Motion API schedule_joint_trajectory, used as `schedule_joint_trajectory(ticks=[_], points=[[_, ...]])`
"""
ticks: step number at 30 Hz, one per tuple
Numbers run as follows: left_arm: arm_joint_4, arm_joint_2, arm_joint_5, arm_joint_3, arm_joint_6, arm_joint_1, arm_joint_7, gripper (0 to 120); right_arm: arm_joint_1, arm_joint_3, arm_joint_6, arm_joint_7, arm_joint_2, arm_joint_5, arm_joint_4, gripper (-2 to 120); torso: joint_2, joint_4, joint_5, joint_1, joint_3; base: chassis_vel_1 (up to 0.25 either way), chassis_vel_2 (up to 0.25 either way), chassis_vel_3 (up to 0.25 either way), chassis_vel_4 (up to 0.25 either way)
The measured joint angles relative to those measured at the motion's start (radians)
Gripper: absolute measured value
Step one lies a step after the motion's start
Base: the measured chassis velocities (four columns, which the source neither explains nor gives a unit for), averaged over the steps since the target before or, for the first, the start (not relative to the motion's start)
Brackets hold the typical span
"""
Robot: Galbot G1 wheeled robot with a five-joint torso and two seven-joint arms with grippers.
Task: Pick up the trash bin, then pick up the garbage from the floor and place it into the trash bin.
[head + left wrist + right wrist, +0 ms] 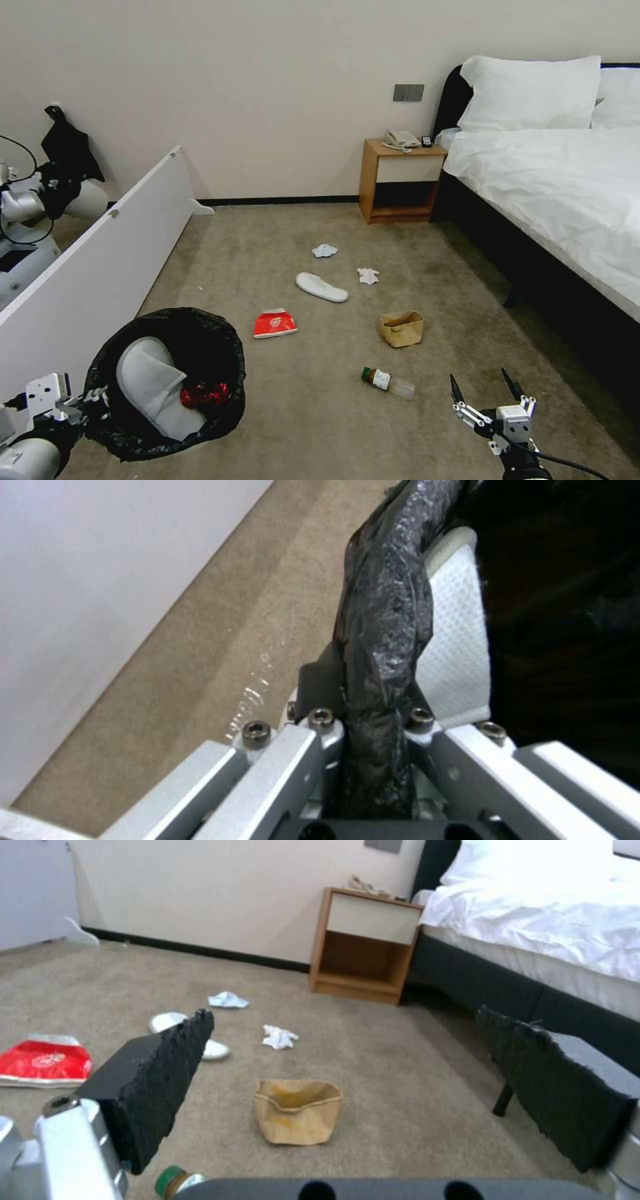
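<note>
Near left: the left tool (93,398) is clamped on the rim of the round white trash bin lined with a crinkled black plastic bag (220,333); the left wrist view shows the bag-wrapped rim (383,630) pinched between the closed metal fingers (313,730). The bin tilts toward the camera, and inside it lie a white slipper (157,387) and a crushed red can (203,395). Near right: the right tool (489,388) hangs above the beige-brown short-pile carpet floor (300,427) with its black-padded fingers (160,1080) spread apart and nothing between them. Remaining garbage on the floor: a clear bottle with a green cap (388,382) just left of the right tool; a brown paper bag (401,329) beyond it; a red snack packet (274,323) to the left of the bag; a second white slipper (321,287) farther off; two white crumpled tissues (325,251) (367,275) near that slipper. Far right: a wooden nightstand (399,183) beside a bed with white bedding (560,180).
</note>
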Motion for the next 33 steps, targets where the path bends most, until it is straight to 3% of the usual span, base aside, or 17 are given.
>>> schedule_joint_trajectory(ticks=[33], points=[[-0.021,-0.003,-0.001,0.003,0.000,0.003,0.001,3,0.011,0.001,0.001,-0.016,0.005,0.008,-0.006,100,0.000,0.0000,0.0000,0.000,0.000,-0.076,0.077,0.073,-0.078]])
